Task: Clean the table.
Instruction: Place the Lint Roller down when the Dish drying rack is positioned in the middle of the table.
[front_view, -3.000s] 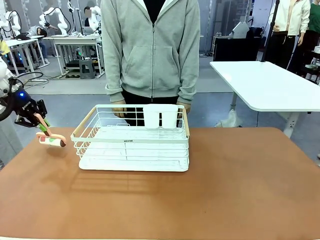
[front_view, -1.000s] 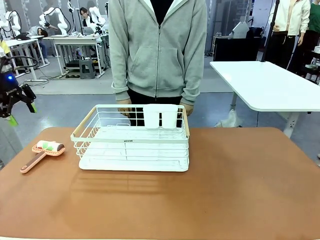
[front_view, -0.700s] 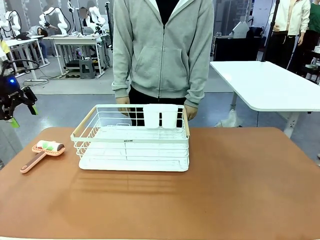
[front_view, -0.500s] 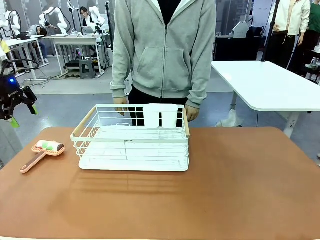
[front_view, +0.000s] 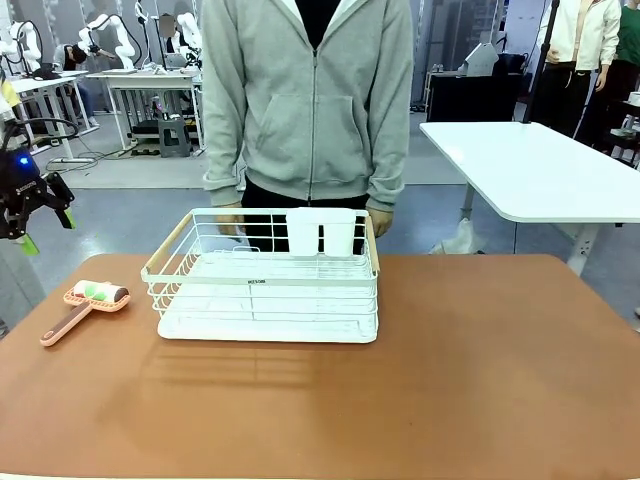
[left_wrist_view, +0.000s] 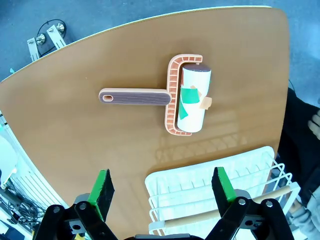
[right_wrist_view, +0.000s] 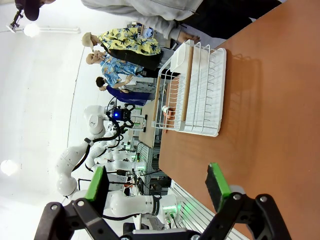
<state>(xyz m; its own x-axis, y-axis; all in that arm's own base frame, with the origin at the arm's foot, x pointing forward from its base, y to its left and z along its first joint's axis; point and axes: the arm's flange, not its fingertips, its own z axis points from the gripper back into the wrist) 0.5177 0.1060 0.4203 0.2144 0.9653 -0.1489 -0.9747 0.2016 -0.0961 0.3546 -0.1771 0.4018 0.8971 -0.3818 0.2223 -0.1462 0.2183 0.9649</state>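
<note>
The rack (front_view: 265, 285) is the landmark here: a white wire rack standing on the table (front_view: 480, 370), toward its far edge, with a person (front_view: 308, 100) standing just behind it.

What has changed is the roller (front_view: 85, 303). Three seconds ago the left gripper (front_view: 25, 215) was carrying it low beside the rack; a second ago the roller already lay on the table and the gripper had lifted away. Now the roller lies flat on the table just left of the rack, handle pointing away from it, nothing touching it. In the left wrist view the roller (left_wrist_view: 172, 96) lies well clear of the green pads (left_wrist_view: 103, 187), with a corner of the rack (left_wrist_view: 220, 185) nearer the camera.

The left gripper hangs in the air up and to the left of the rack, jaws spread wide and empty, and it has hardly moved over the last second. The right gripper (right_wrist_view: 157, 192) also stands with its jaws apart, holding nothing, looking along the table (right_wrist_view: 260, 115) toward the rack (right_wrist_view: 192, 90).

That reads as the wiping being finished and the tool put down (green and tan scraps cling to the roller's drum, so it appears to have picked debris up). The table top around the rack looks bare.
</note>
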